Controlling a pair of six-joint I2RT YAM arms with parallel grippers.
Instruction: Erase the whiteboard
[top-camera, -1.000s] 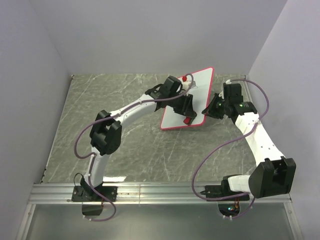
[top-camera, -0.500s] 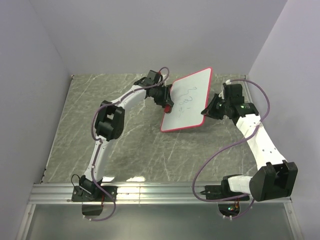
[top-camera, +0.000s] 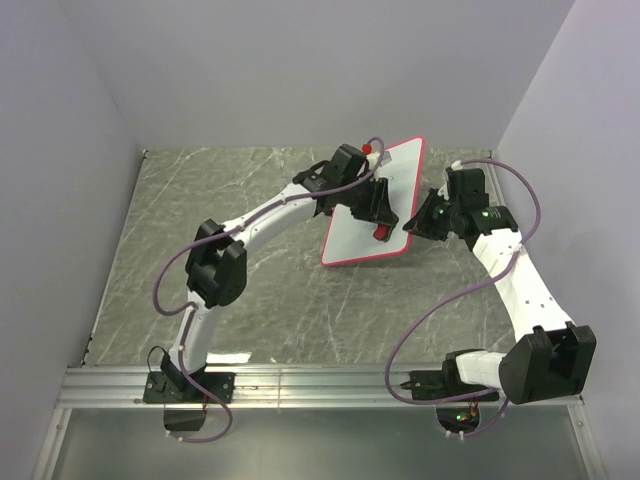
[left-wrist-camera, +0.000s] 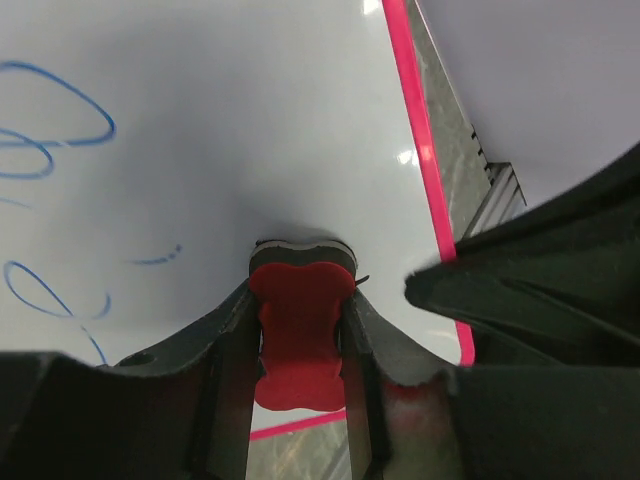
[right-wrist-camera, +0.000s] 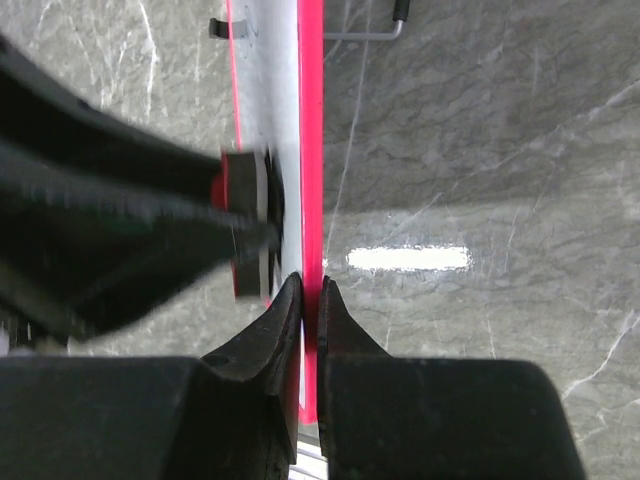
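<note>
Pinches the whiteboard (top-camera: 352, 243) by its red-pink rim with the right gripper (top-camera: 412, 222), jaws closed down on the thin edge. Holds it raised and tilted over the grey marbled tabletop (top-camera: 260, 300), a little right of its middle, near the back wall; cannot tell whether its lower edge touches the surface. Shows, from the right wrist, the board edge-on, the rim (right-wrist-camera: 311, 150) running straight up from between the fingertips, with a small black clip (right-wrist-camera: 228, 28) near the top. Clamps a red bone-shaped eraser (left-wrist-camera: 300, 330) in the left gripper (top-camera: 378, 224), one finger (left-wrist-camera: 232, 350) on each side, jaws part-way apart around it. Sets the eraser's end against the white face, close to the rim. Has blue scribbles (left-wrist-camera: 50, 140) on the board, left of the eraser in the left wrist view.
</note>
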